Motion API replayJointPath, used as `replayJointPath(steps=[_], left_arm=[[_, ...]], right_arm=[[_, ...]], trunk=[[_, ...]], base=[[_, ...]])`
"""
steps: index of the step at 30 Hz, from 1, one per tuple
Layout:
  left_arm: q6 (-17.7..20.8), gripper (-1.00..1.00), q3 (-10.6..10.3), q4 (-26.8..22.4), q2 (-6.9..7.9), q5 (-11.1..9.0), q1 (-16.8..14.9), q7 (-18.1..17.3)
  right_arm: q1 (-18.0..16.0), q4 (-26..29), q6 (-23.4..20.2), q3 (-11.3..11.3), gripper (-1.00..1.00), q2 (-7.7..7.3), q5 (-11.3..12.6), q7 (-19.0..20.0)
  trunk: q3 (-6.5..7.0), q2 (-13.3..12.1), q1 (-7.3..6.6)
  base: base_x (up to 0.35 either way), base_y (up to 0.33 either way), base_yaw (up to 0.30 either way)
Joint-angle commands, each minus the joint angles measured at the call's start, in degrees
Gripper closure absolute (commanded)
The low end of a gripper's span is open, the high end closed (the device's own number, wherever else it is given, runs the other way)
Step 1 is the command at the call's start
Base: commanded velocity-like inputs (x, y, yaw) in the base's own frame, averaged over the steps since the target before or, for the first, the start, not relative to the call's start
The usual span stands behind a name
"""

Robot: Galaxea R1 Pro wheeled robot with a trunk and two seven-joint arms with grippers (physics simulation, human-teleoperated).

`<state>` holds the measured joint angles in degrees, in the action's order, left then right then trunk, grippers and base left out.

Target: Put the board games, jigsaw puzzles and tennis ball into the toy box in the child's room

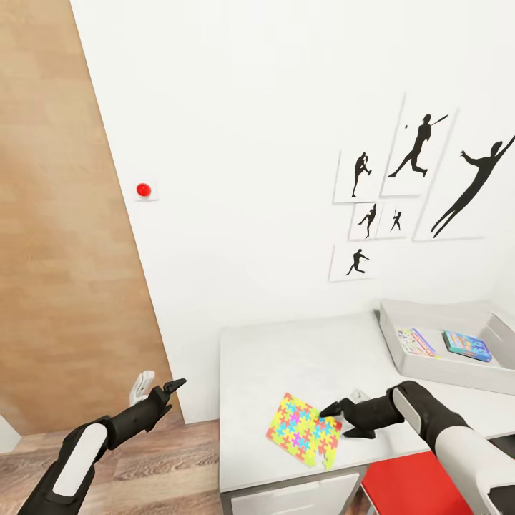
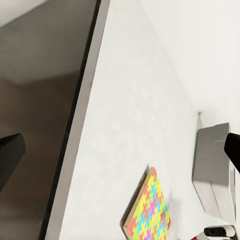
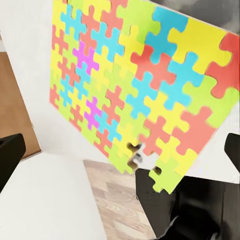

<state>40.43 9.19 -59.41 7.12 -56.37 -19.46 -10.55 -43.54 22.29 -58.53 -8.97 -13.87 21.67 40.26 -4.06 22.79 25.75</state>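
The right tool (image 1: pixel 337 422), fingers apart, hovers at the puzzle (image 1: pixel 305 430) on the table (image 1: pixel 300 357); the left tool (image 1: pixel 172 390), apart, hangs over the floor, left of the table.

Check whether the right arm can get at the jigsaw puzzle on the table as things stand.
Probably yes. The right gripper hangs open right at the edge of the jigsaw puzzle, which lies flat near the table's front edge, and nothing stands between them.

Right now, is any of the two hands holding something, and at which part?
Nothing is held. The right hand is open at the near edge of the jigsaw puzzle on the table, fingers not closed on it. The left hand hangs free over the floor.
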Motion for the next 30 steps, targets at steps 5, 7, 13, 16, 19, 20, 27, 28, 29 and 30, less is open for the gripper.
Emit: replayJointPath(steps=[5, 7, 13, 16, 19, 20, 27, 28, 29, 30], left_arm=[[0.36, -1.0, 0.13, -0.01, -0.02, 0.03, -0.05, -0.17], [0.36, -1.0, 0.13, -0.01, -0.01, 0.03, -0.05, -0.17], [0.36, -1.0, 0.13, -0.01, -0.04, 0.03, -0.09, -0.17], [0.36, -1.0, 0.13, -0.01, -0.04, 0.03, -0.08, -0.17], [0.36, -1.0, 0.13, -0.01, -0.04, 0.03, -0.08, -0.17], [0.36, -1.0, 0.13, -0.01, -0.05, 0.03, -0.08, -0.17], [0.36, -1.0, 0.13, -0.01, -0.02, 0.03, -0.08, -0.17], [0.36, -1.0, 0.13, -0.01, -0.03, 0.03, -0.07, -0.17], [0.36, -1.0, 0.13, -0.01, -0.04, 0.03, -0.07, -0.17], [0.36, -1.0, 0.13, -0.01, -0.04, 0.03, -0.07, -0.17]], right_arm=[[-0.06, -0.31, 0.62, 1.89, -1.0, -0.12, 0.07, -2.57], [-0.06, -0.44, 0.93, 3.58, -1.0, -0.15, 0.07, -4.52], [-0.06, -0.51, 1.16, 5.54, -1.0, -0.17, 0.05, -6.35], [-0.06, -0.53, 1.25, 6.3, -1.0, -0.18, 0.05, -7.04], [-0.06, -0.57, 1.3, 6.79, -1.0, -0.18, 0.04, -7.48], [-0.06, -0.59, 1.34, 6.96, -1.0, -0.18, 0.04, -7.66], [-0.06, -0.63, 1.44, 7.35, -1.0, -0.15, 0.04, -8.09], [-0.06, -0.64, 1.47, 7.39, -1.0, -0.14, 0.04, -8.16], [-0.06, -0.65, 1.49, 7.43, -1.0, -0.13, 0.04, -8.22], [-0.06, -0.65, 1.49, 7.43, -1.0, -0.13, 0.04, -8.22]], trunk=[[-0.13, 0.13, 0.04], [-0.13, 0.13, 0.04], [-0.13, 0.13, 0.04], [-0.13, 0.13, 0.04], [-0.13, 0.13, 0.04], [-0.13, 0.13, 0.04], [-0.13, 0.13, 0.04], [-0.13, 0.13, 0.04], [-0.13, 0.13, 0.04], [-0.13, 0.13, 0.04]], base=[[0.0, 0.0, 0.001], [0.0, 0.0, 0.0], [0.0, 0.0, 0.0], [0.0, 0.0, 0.0], [0.0, 0.0, 0.0], [0.0, 0.0, 0.0], [0.0, 0.0, 0.0], [0.0, 0.0, 0.0], [0.0, 0.0, 0.0], [0.0, 0.0, 0.0]])
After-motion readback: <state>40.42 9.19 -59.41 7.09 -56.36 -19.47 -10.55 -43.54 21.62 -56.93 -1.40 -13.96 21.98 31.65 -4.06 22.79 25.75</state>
